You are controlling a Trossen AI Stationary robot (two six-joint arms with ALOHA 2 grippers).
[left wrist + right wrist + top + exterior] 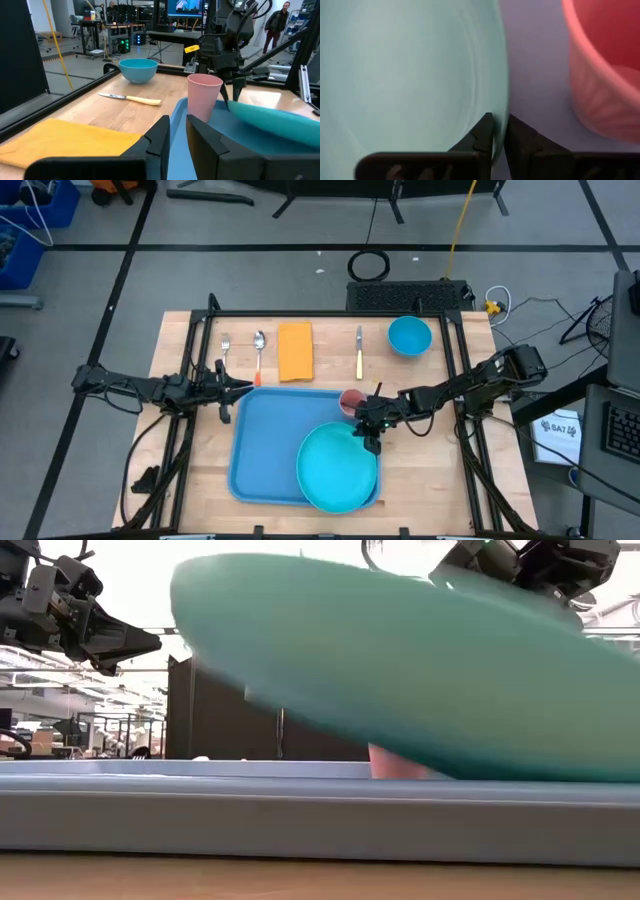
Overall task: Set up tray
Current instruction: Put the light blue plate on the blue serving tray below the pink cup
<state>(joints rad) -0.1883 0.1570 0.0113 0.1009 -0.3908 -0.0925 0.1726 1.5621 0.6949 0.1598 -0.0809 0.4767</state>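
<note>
The blue tray [270, 445] lies flat mid-table. A round turquoise plate [338, 468] sits tilted over the tray's near right corner, and in the low view the plate [400, 670] fills most of the picture. A pink cup [351, 400] stands upright in the tray's far right corner. My right gripper [368, 430] is shut on the plate's far rim, beside the cup. My left gripper [235, 387] hovers partly open over the tray's far left corner and touches nothing. My right gripper [499, 122] pinches the plate's rim [496, 100] between its two fingers, on the side of the plate nearest the cup [605, 75]. It comes from the table's right, slanting down. The plate sits tilted with the held rim raised, its lower side down toward the tray's right edge.
Along the far side of the table lie a fork [226, 348], a spoon [259, 345], an orange napkin [295, 350], a knife [359, 352] and a blue bowl [409, 335]. The tray's left half is bare. People stand in the room beyond the table.
</note>
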